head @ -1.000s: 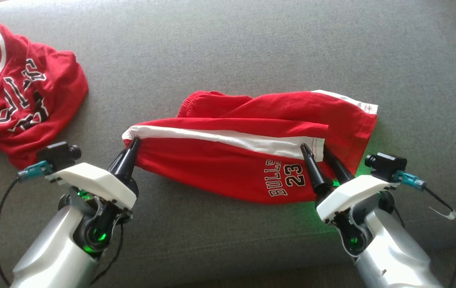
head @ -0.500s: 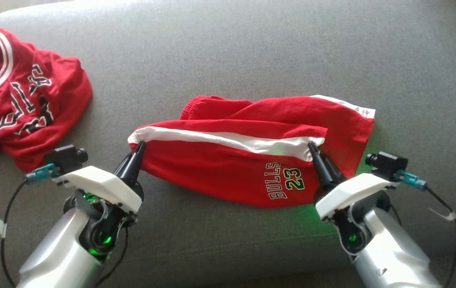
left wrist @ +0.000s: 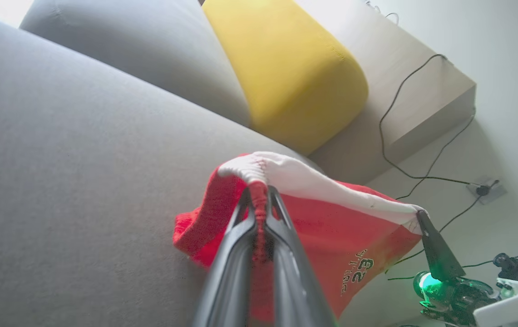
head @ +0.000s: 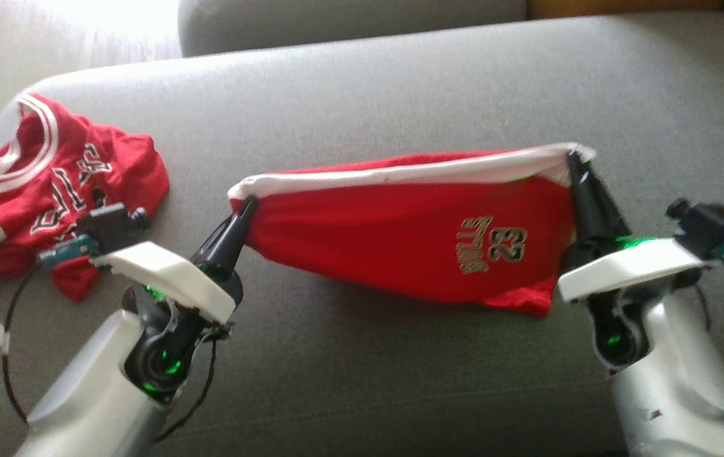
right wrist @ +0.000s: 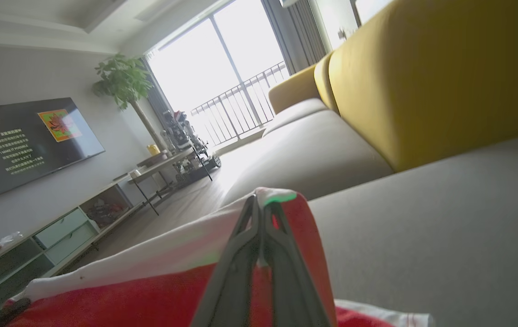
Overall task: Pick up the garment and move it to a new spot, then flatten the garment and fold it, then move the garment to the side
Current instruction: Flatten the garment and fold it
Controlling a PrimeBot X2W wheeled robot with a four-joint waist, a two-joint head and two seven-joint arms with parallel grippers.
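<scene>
head view: the right gripper (head: pixel 572 158) is now pinched shut on the white edge of the shorts (head: pixel 400 247); a second ago it was open. the left gripper (head: pixel 247 206) pinches the other end. the shorts hang over the sofa (head: pixel 362 95), so lifting has begun. their long side runs along the sofa, white edge up.

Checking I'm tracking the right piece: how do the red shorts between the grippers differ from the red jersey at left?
The shorts hang stretched between the left gripper and right gripper, both shut on their white band; the jersey lies crumpled on the couch, untouched. The shorts show a 23 print; the jersey shows a striped neckline. Both are red with white trim.
</scene>
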